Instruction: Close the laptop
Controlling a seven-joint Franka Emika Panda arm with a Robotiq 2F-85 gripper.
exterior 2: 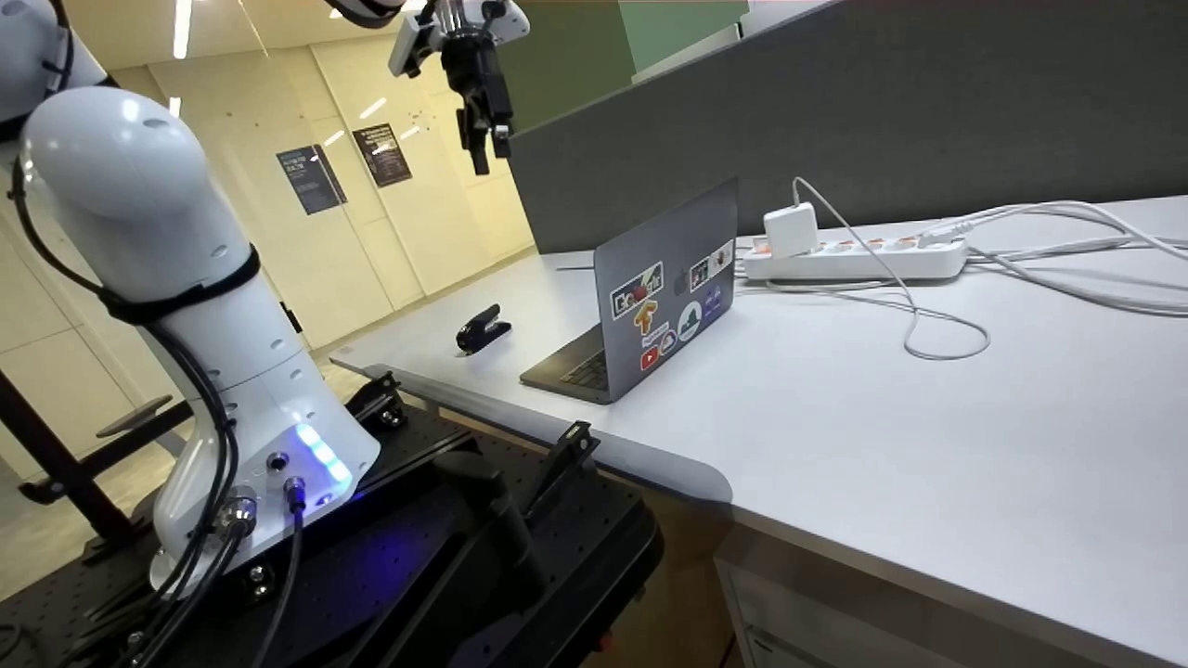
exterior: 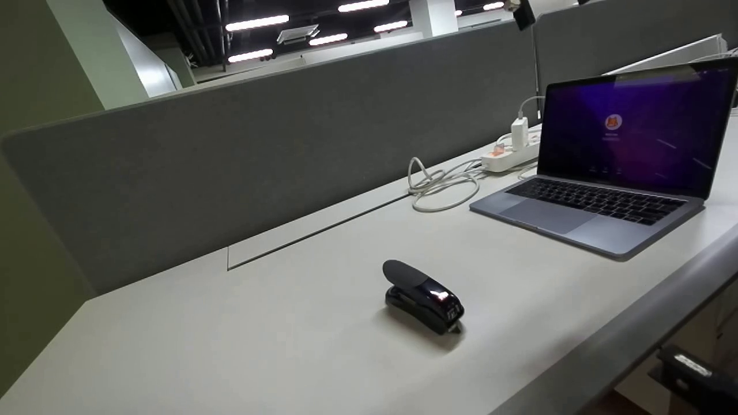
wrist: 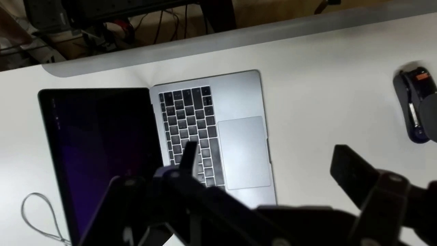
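The laptop stands open on the desk, its purple screen (exterior: 634, 127) raised and its dark keyboard (exterior: 599, 199) facing up. In an exterior view its stickered dark-grey lid (exterior 2: 664, 278) shows from behind. In the wrist view the laptop's trackpad (wrist: 244, 153) and keyboard lie below my gripper (wrist: 265, 150), and the screen is at the left, partly hidden by a finger. My gripper (exterior 2: 492, 156) is open and empty, fingers pointing down, well above the desk and apart from the laptop.
A small black stapler (exterior: 424, 297) lies on the desk in front of the laptop's keyboard side; it also shows in the wrist view (wrist: 414, 102). A white power strip (exterior 2: 854, 260) with a charger and loose cables lies beside the laptop. A grey partition (exterior: 288, 144) runs along the desk's back.
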